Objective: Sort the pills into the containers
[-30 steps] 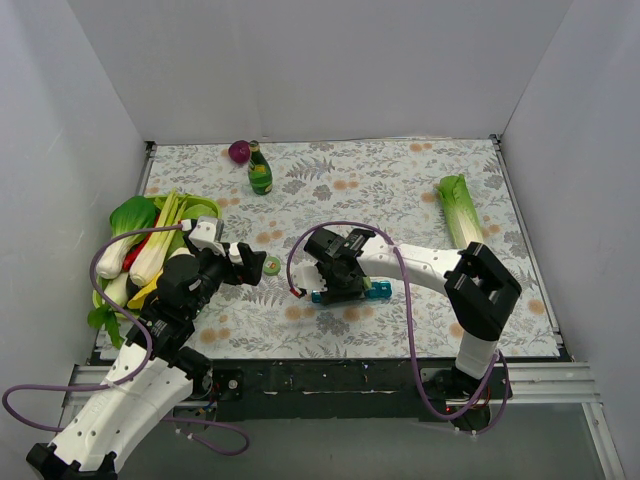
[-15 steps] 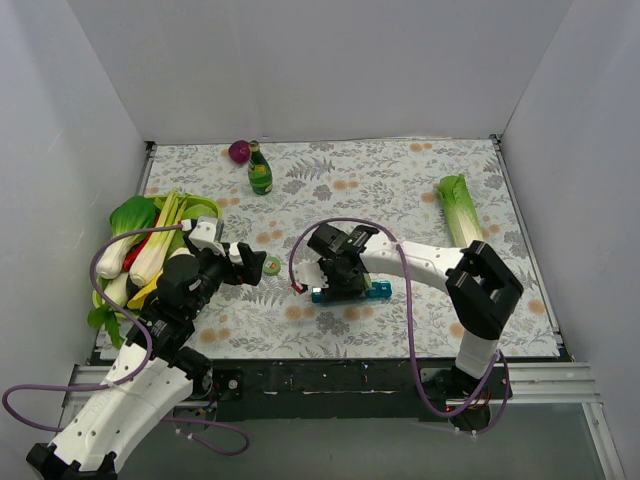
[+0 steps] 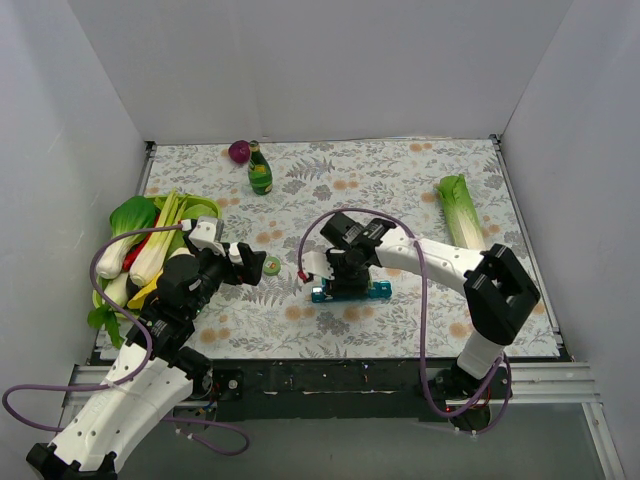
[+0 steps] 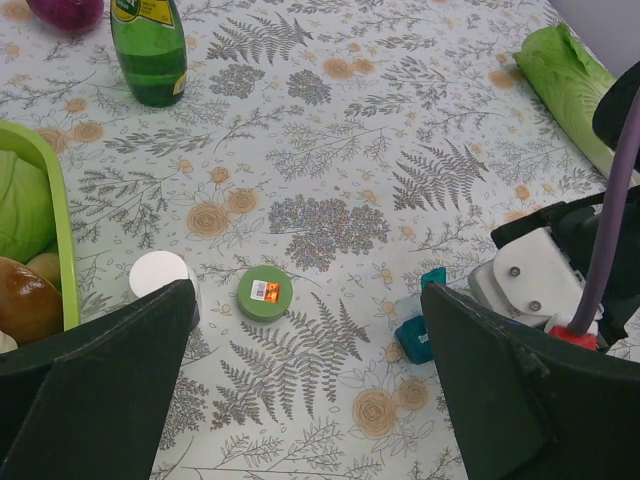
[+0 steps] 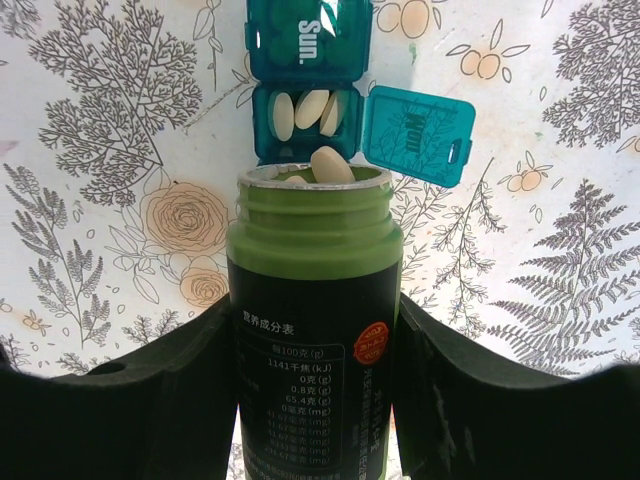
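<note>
Over the middle of the table [image 3: 400, 180], seen from above, the right end effector [image 3: 340, 276] hangs just above the teal pill organiser [image 3: 352, 292], which lies crosswise towards the near edge. The left end effector [image 3: 252, 262] sits well to its left, near a green cap [image 3: 272, 265].

Left wrist view: fingers [image 4: 100, 390] spread wide, holding nothing (the cap lies on the table beyond them).

Right wrist view: the end effector clamps a green pill bottle [image 5: 314, 290], its mouth pointing at the organiser's open compartment, with three pills [image 5: 308, 110] inside and another at the bottle's rim.
</note>
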You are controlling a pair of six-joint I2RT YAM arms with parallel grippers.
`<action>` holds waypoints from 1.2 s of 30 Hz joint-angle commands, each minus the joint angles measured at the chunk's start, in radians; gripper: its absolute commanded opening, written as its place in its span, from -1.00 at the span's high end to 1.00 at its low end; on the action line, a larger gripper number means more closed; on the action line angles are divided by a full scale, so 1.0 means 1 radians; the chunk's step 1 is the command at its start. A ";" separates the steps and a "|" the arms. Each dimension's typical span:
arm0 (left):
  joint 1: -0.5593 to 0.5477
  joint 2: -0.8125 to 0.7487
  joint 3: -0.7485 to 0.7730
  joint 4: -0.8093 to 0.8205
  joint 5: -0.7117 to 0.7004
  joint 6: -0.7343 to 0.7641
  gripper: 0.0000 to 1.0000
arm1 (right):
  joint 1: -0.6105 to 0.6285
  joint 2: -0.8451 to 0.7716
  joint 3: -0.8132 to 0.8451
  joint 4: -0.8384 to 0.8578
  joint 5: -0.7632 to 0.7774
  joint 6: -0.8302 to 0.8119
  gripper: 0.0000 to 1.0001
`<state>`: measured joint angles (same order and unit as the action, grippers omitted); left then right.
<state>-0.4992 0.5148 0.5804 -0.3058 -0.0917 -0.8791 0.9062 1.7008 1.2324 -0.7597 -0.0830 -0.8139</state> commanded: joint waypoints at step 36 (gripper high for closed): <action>0.004 0.156 0.272 -0.170 0.072 -0.202 -0.96 | -0.368 -0.605 0.187 0.655 -0.658 0.682 0.97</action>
<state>-0.4992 0.6605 0.8028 -0.4461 -0.0357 -1.0630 0.5587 1.1469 1.3800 -0.3065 -0.7605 -0.3298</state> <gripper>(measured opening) 0.981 0.595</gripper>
